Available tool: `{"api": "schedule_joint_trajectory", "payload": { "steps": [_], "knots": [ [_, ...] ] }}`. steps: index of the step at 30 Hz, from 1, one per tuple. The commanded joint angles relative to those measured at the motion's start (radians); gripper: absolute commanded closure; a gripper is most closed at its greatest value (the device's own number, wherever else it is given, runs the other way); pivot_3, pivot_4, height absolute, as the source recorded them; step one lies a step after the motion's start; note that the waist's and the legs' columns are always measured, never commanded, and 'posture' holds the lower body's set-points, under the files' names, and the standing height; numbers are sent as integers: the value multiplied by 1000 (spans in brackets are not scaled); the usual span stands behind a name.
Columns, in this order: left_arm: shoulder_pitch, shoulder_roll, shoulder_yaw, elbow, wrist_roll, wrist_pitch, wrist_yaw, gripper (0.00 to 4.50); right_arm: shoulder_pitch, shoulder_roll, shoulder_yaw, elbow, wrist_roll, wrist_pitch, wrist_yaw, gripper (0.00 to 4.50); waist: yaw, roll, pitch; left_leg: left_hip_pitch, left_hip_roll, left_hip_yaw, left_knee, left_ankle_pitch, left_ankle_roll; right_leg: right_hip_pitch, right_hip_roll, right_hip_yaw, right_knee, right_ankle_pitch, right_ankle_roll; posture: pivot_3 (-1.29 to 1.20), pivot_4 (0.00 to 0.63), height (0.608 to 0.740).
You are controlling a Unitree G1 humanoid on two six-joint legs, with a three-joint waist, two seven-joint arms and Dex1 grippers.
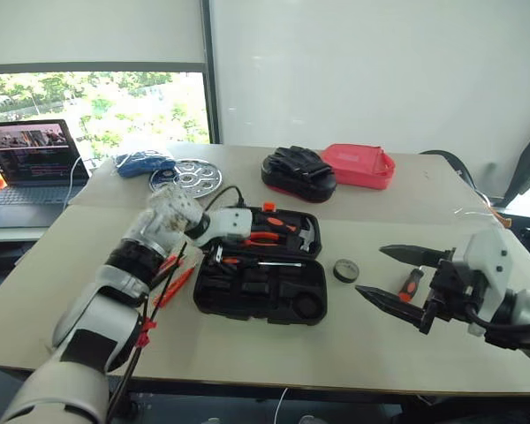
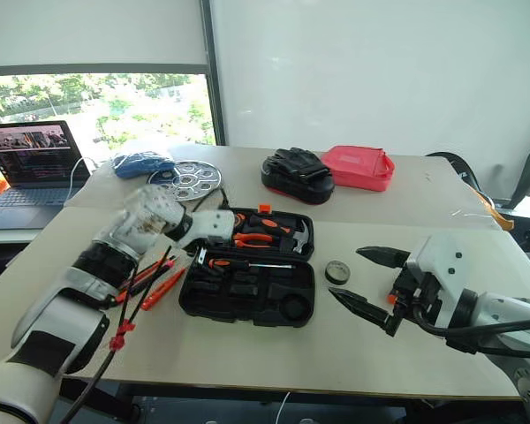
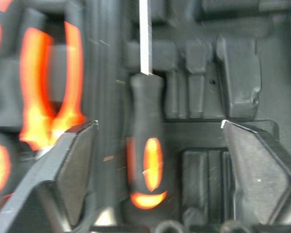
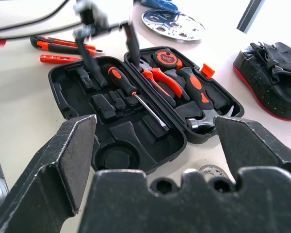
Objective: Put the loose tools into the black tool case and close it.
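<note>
One screwdriver (image 4: 128, 90) lies in the open tool case (image 4: 111, 145); both grippers' fingers spread wide, empty.

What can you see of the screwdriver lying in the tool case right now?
The screwdriver has a black handle with orange grip insets and a bare steel shaft. It lies flat in a moulded slot of the open black tool case, beside the hinge line, its shaft running along the case's length. The left gripper hangs just above its handle, open, with a finger on either side and neither touching it. Only the case tray touches it.
</note>
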State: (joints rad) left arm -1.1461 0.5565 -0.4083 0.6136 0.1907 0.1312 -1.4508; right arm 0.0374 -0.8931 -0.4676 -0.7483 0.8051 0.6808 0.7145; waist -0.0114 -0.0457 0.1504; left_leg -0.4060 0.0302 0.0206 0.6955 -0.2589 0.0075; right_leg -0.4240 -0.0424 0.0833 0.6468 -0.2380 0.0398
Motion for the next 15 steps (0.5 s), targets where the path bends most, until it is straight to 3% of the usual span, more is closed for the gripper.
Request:
{"api": "schedule_joint_trajectory", "payload": {
  "steps": [1,6,9,15],
  "knots": [
    [-42,-1,26,0,-25,-38,-15,1694,-7,3,-3,-8,-15,-35,1,0,0,0,0,0,0,0,0,0,0,0,0,0,0,0,0,0,150,740],
    [-31,-33,-7,47,19,-135,25,3604,-10,-2,7,1,-31,-41,9,0,0,0,0,0,0,0,0,0,0,0,0,0,0,0,0,0,150,740],
    [-21,-52,-14,70,24,-154,32,4490,-8,-7,9,11,-47,-46,12,0,0,0,0,0,0,0,0,0,0,0,0,0,0,0,0,0,150,740],
    [-6,-75,-49,112,75,-180,55,4490,-12,-7,30,25,-82,-51,16,0,0,0,0,0,0,0,0,0,0,0,0,0,0,0,0,0,150,740]
  ]
}}
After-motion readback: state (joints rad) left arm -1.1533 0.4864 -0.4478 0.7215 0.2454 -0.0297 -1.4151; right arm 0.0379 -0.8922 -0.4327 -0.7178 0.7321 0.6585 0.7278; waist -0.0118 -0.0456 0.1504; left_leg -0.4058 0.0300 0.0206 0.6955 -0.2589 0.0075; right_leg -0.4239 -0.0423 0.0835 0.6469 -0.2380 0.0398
